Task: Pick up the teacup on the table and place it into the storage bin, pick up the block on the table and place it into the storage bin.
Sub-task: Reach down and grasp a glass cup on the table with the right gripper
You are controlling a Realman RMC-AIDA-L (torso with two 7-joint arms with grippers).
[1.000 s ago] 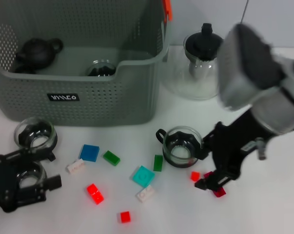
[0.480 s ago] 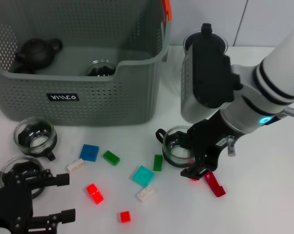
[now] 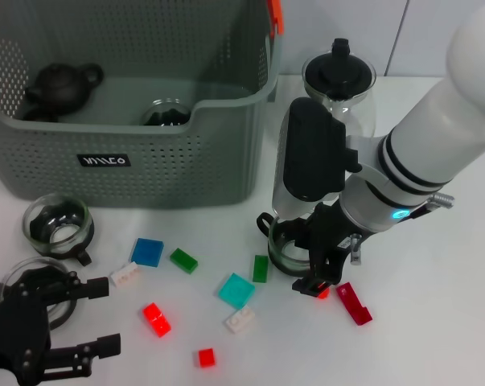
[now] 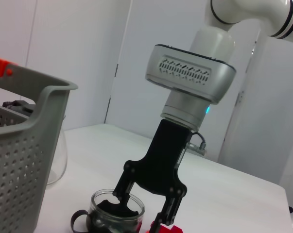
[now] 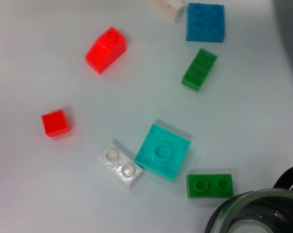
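Note:
A glass teacup (image 3: pixel 293 241) with a black handle stands right of the grey-green storage bin (image 3: pixel 137 173). My right gripper (image 3: pixel 305 269) is down at this cup and open. One finger is inside the rim and the other outside, by a small red block (image 3: pixel 322 292). The left wrist view shows this straddle of the teacup (image 4: pixel 114 213) by the right gripper (image 4: pixel 145 211). In the right wrist view the teacup (image 5: pixel 263 216) is at the frame's corner. My left gripper (image 3: pixel 80 320) is open at the near left, beside another teacup (image 3: pixel 29 281).
A third teacup (image 3: pixel 57 225) stands before the bin. Blue (image 3: pixel 148 252), green (image 3: pixel 183 260), teal (image 3: pixel 236 289), white (image 3: pixel 240 320) and red (image 3: pixel 157 318) blocks lie scattered. A dark red block (image 3: pixel 353 303) lies right. A glass pot (image 3: pixel 339 88) stands behind. The bin holds a black teapot (image 3: pixel 61 84).
My right arm swung left and its gripper came down over the teacup's rim. My left gripper drew back toward the near edge and stayed open.

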